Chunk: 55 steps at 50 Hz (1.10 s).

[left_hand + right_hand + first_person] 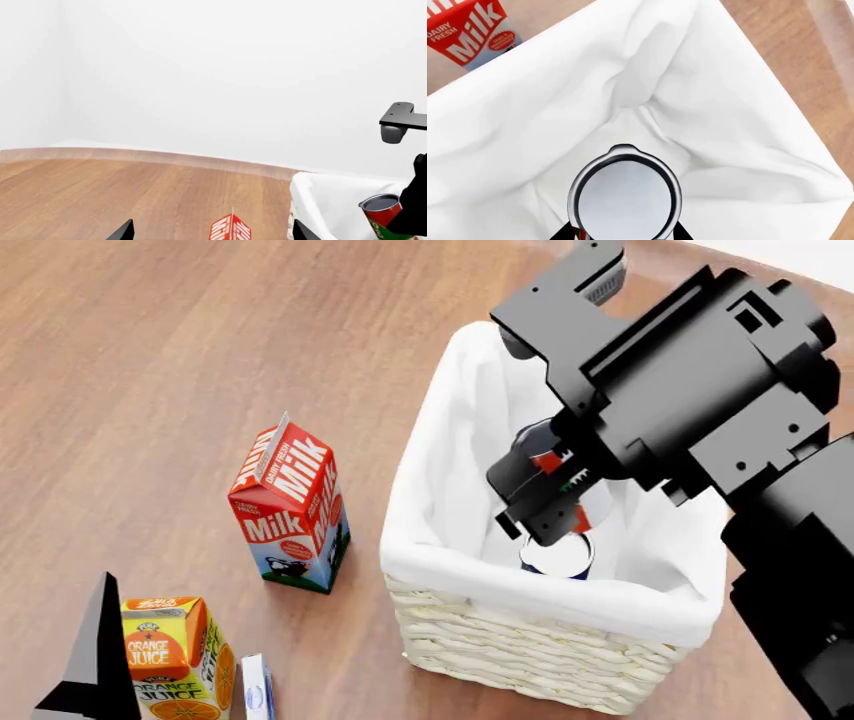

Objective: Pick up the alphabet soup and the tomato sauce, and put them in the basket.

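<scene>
My right gripper (541, 495) is shut on the tomato sauce (382, 212), a red can with a green band. It hangs inside the mouth of the cream wicker basket (441, 560). In the right wrist view the can's silver lid (624, 200) fills the space between the fingers, above the white lining (747, 100). Below it in the basket lies a pale round lid with a dark blue edge (554, 558), apparently the alphabet soup. My left gripper (213, 232) is open and holds nothing. It is left of the basket, and one of its fingers (91, 655) shows at the head view's lower left.
A red milk carton (287, 505) stands on the wooden floor just left of the basket. An orange juice carton (167, 655) stands nearer, beside my left gripper, with a small blue-and-white box (254, 690) next to it. A white wall lies beyond.
</scene>
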{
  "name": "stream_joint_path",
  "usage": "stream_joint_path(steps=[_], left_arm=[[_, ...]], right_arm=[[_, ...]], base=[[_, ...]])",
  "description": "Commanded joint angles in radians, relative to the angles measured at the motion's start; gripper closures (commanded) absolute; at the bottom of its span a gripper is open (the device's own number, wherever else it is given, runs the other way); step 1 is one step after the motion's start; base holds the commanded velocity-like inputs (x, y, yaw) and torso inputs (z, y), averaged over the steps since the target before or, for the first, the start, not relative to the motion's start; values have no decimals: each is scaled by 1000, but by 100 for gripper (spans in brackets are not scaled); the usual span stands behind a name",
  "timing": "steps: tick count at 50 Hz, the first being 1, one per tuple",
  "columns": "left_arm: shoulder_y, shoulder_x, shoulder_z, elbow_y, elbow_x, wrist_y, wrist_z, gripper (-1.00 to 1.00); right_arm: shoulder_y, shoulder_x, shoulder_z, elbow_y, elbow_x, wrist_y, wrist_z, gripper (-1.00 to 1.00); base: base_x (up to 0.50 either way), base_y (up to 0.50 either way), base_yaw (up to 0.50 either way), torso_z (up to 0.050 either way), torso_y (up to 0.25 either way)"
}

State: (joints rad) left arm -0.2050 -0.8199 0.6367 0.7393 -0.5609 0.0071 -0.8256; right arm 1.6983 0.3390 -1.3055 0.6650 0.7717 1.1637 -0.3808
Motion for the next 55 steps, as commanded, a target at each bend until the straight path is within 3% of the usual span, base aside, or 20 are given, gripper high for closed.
stream_joint_path(steps=[1, 55], left_arm=[[2, 1, 0, -5, 0, 3, 3, -100], [6, 13, 3, -35, 5, 8, 14, -100]], right_arm=[[-12, -11, -1, 26, -16, -28, -8, 100], [-81, -95, -16, 221, -74, -176, -30, 100]], base=[[0, 0, 0, 0, 0], [0, 0, 0, 0, 0]])
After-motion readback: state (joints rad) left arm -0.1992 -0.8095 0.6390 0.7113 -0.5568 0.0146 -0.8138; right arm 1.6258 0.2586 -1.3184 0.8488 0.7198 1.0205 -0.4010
